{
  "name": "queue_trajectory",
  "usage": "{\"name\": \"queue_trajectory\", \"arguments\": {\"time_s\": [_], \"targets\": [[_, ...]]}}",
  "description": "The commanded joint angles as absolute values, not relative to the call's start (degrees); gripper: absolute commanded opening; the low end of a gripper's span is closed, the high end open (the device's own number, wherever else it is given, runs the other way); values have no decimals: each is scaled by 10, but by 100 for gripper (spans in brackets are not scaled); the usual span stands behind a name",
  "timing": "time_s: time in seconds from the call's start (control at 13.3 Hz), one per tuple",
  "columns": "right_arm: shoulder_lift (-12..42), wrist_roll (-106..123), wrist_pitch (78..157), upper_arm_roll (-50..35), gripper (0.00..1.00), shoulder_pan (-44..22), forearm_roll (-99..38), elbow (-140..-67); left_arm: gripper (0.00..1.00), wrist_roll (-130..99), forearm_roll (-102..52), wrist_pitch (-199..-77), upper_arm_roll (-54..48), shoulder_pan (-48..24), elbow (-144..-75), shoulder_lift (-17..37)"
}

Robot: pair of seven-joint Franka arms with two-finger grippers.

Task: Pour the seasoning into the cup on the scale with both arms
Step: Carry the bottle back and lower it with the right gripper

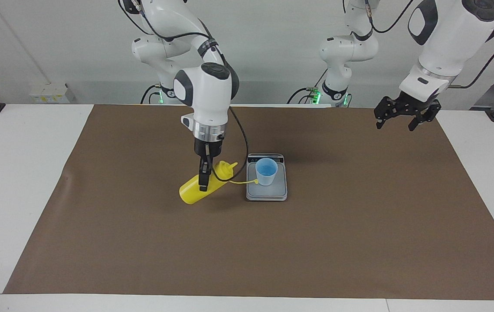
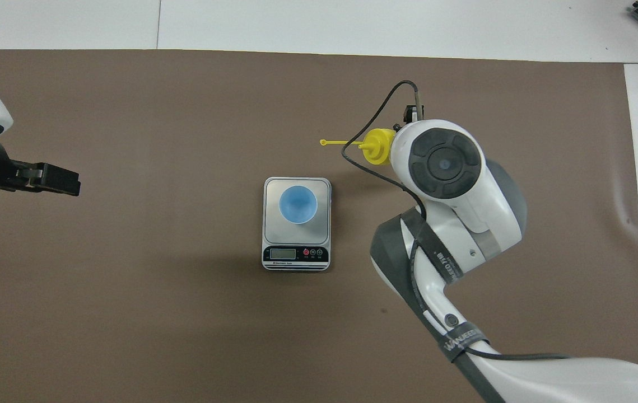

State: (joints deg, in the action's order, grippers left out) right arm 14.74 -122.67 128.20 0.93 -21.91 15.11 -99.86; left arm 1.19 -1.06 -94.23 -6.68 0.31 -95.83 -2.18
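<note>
Brown mat (image 1: 142,242) covered the table. Right gripper (image 1: 204,175) clenched the seasoning (image 1: 194,190), tilted, beside the scale (image 1: 266,195); cup (image 1: 266,171) sat on it. Left gripper (image 1: 403,115) waited, fingers spread.

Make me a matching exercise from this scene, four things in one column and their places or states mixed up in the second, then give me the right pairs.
Things:
1. seasoning bottle
2. cup
3. scale
4. left hand

Places or states:
A. up in the air over the brown mat's edge at the left arm's end, fingers open, holding nothing
B. flat on the mat, carrying the cup
C. tilted, cap dangling on its tether, gripped by the right hand
D. upright on the weighing plate

Pairs: 1-C, 2-D, 3-B, 4-A
</note>
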Motion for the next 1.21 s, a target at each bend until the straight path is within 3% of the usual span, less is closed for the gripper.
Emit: {"name": "queue_trajectory", "arguments": {"time_s": [0.0,0.45,0.83,1.13], "targets": [[135,-1163,1273,3,0,-181,65,-1004,100,8,-18,-940,-69,10,-974,-38],[134,-1015,1221,3,0,-92,-95,-1010,100,8,-18,-940,-69,10,-975,-38],[108,-821,1184,3,0,-55,-134,-1064,100,8,-18,-940,-69,10,-974,-38],[91,-613,1117,3,0,22,-206,-1092,100,8,-18,-940,-69,10,-974,-38]]}}
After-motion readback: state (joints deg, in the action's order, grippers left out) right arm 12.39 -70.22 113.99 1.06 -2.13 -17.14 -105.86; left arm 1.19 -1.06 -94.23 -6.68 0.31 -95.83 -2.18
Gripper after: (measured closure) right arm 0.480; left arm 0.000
